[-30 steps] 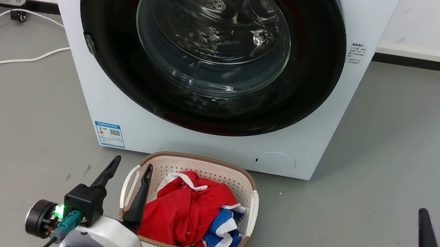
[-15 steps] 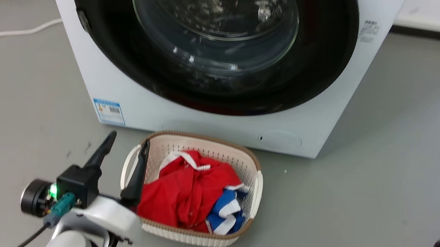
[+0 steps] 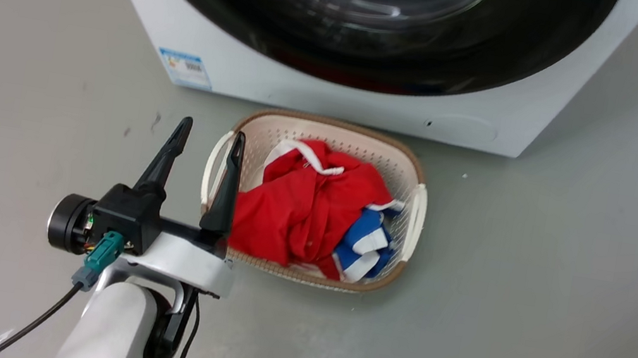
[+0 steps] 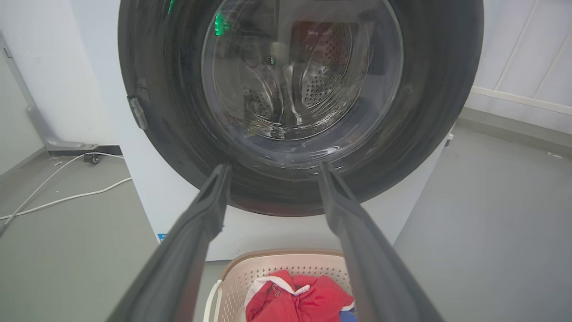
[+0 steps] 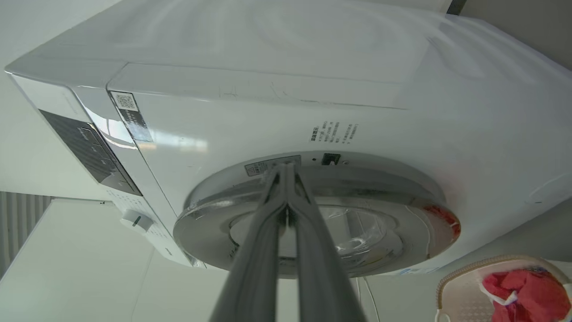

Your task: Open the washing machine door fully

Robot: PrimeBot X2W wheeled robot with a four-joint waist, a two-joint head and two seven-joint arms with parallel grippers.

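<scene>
The washing machine door [image 3: 291, 34], one glossy black disc with a clear glass bowl at its centre, is seen standing slightly ajar at the front of the single white washing machine [image 3: 338, 96], which stands on a grey floor [image 3: 530, 302]. One blue label [image 3: 185, 68] is fixed low on the machine's front at the left and one round cap [image 3: 461, 128] is set low at the right; the label's print is too small to be read.

One cream laundry basket [image 3: 334, 125] is placed on the floor just before the machine. Two garments are held in it, one red [image 3: 301, 208] and one blue and white [image 3: 369, 244].

The left end effector [image 3: 212, 129] is held beside the basket's left handle with its two dark fingers spread apart and nothing between them. In the left wrist view these fingers are pointed at the lower part of the door, the perforated steel drum is shown through the glass, and two runs of white cable [image 4: 67, 197] are laid on the floor to the left.

The right end effector [image 5: 285, 166] is shown in the right wrist view with its fingers pressed together, the tips at the door's rim; whether the rim is touched cannot be told. That view also takes in the machine's top, a dark control panel [image 5: 89, 143], one white knob [image 5: 134, 220], a QR-code sticker [image 5: 125, 102] and several lines of small print [image 5: 333, 132], none legible.
</scene>
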